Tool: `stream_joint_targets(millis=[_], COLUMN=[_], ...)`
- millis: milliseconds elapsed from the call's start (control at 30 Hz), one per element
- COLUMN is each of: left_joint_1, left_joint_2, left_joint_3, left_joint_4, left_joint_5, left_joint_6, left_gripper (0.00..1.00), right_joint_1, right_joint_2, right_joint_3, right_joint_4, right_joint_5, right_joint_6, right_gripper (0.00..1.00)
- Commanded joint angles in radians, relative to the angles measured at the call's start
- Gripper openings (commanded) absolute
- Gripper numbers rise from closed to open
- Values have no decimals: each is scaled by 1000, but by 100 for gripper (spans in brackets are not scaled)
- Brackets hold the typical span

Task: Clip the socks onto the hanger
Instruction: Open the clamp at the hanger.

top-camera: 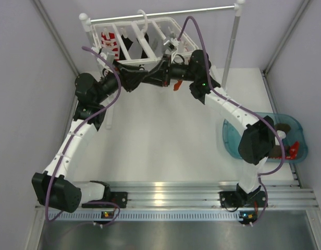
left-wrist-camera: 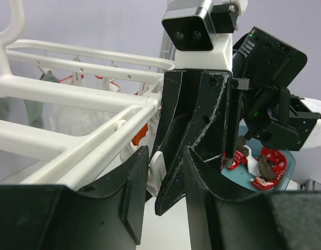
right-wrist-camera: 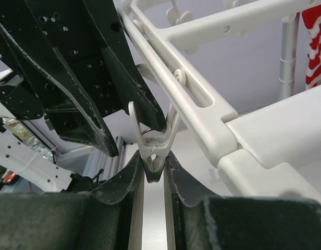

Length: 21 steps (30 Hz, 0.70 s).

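Observation:
The white hanger (top-camera: 178, 25) hangs from the rail at the back. A red-and-white striped sock (top-camera: 108, 44) and black socks (top-camera: 145, 48) hang from it. An orange sock (top-camera: 176, 86) hangs under its near right corner and also shows in the left wrist view (left-wrist-camera: 139, 136); what holds it is hidden. Both grippers meet near the middle of the hanger's near edge. My right gripper (right-wrist-camera: 152, 156) is shut on the tip of a white clip (right-wrist-camera: 150, 130) dangling from the frame (right-wrist-camera: 202, 99). My left gripper (left-wrist-camera: 164, 153) is open, its jaws either side of that clip (left-wrist-camera: 158, 166) and a right fingertip (left-wrist-camera: 171, 182).
A teal tray (top-camera: 233, 140) at the right holds more socks (left-wrist-camera: 264, 161), red-and-white and brown. The silver rail (top-camera: 165, 13) rests on silver posts, with its right post (top-camera: 231, 47) close behind my right arm. Grey walls close in on both sides.

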Motion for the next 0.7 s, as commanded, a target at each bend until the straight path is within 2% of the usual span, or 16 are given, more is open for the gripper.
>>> stream_joint_targets(millis=[0,200,333,400,467,500,533,667], left_joint_1=[-4,-4,-4,-4,-4,-4,-4,-4], left_joint_2=[-4,1,7,10,15,16,16,15], left_joint_3=[5,14,17,19,24,25,27,33], left_joint_4=[-52,-43,-6,7,14,12,7,-26], left_joint_5=[-9,-14,-2,4,8,8,5,-9], left_joint_6=[38,24,-11,-33,-44,-51,-53,-45], left_gripper=[38,31,21,8,0,0,0,0], right_joint_1=[-6,-6,-5,-3,1,0,3,6], right_joint_2=[-13,-3,-1,-3,-7,-13,-19,-52], right_joint_3=[28,37,37,43,52,58,65,69], right_joint_4=[155,175,142,100,23,-11,-67,-153], right_joint_5=[-35,-44,-45,-33,-9,23,45,178], right_joint_6=[64,84,56,27,-32,-62,-89,-253], right_gripper=[0,0,0,0,10,20,37,43])
